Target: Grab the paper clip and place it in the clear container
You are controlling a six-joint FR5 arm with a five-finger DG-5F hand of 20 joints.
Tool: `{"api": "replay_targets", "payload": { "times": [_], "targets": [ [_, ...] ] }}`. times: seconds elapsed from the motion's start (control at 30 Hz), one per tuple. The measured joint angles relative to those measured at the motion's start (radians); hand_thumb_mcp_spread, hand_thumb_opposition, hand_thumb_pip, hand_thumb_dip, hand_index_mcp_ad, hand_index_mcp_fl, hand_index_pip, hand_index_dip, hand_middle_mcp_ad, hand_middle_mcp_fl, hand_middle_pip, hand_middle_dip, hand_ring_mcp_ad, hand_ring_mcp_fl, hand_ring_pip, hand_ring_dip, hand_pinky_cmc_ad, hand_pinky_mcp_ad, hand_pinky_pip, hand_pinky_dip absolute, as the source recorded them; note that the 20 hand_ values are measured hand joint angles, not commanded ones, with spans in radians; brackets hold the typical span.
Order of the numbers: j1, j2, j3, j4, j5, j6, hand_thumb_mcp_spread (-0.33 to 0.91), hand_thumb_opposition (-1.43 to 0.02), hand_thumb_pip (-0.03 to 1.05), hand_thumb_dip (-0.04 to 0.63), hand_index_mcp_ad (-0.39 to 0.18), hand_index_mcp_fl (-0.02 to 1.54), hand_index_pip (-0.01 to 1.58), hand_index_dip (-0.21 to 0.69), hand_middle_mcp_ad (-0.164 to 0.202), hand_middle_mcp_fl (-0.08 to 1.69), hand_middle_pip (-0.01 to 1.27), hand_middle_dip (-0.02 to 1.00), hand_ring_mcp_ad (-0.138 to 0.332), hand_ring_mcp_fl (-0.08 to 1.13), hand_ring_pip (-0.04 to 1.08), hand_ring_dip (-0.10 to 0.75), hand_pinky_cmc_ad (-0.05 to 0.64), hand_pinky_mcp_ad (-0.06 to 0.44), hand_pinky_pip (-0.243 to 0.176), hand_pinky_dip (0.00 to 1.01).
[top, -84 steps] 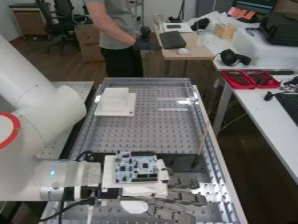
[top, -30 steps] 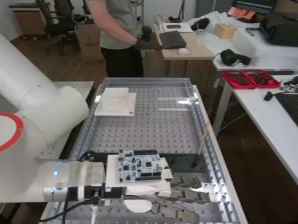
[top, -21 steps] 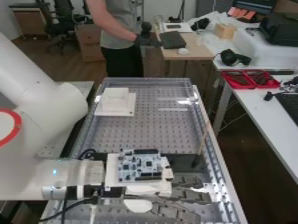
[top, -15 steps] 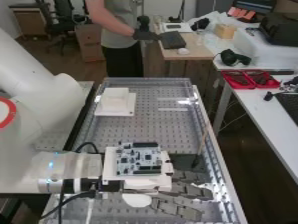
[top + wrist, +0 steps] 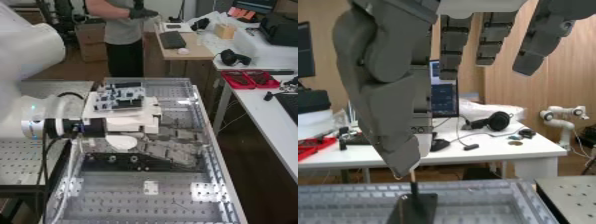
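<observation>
High view — hand (image 5: 169, 152) — fingers (image 5: 189, 135) fairly straight

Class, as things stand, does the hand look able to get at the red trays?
Probably not from here: the hand is over the bench, while the red trays sit on a separate white table, with a gap down to the floor between.

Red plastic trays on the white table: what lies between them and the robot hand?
In the high view, the metal rail of the perforated bench and a leg of the table lie between the robot hand and the trays.
</observation>
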Motion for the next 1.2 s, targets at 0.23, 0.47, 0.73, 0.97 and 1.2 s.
{"api": "replay_targets", "payload": {
  "times": [0.23, 0.47, 0.73, 0.97, 1.2],
  "targets": [
    [0.129, 0.111, -0.102, 0.044, 0.093, 0.046, 0.58, -0.98, 0.46, 0.225, -0.208, 0.89, 1.06, 0.094, -0.037, 0.20, 0.14, 0.16, 0.084, 0.03, 0.11, 0.079, 0.361, 0.250, 0.021, 0.16],
    [0.263, 0.156, -0.137, 0.052, 0.186, 0.078, 0.58, -0.98, 0.46, 0.225, -0.208, 0.90, 1.03, 0.112, -0.037, 0.20, 0.13, 0.16, 0.084, 0.03, 0.11, 0.079, 0.361, 0.264, 0.021, 0.16],
    [0.434, 0.158, -0.127, 0.042, 0.306, 0.110, 0.58, -0.98, 0.46, 0.225, -0.208, 0.91, 1.02, 0.126, -0.037, 0.20, 0.14, 0.16, 0.084, 0.03, 0.11, 0.079, 0.361, 0.260, 0.021, 0.15],
    [0.563, 0.129, -0.093, 0.020, 0.415, 0.136, 0.58, -0.98, 0.46, 0.225, -0.208, 0.91, 1.01, 0.136, -0.038, 0.20, 0.14, 0.16, 0.084, 0.03, 0.11, 0.079, 0.361, 0.260, 0.017, 0.16],
    [0.623, 0.067, -0.049, -0.021, 0.481, 0.141, 0.58, -0.98, 0.46, 0.222, -0.208, 0.91, 1.01, 0.141, -0.037, 0.20, 0.14, 0.16, 0.084, 0.03, 0.11, 0.079, 0.361, 0.264, 0.021, 0.16]
  ]
}}
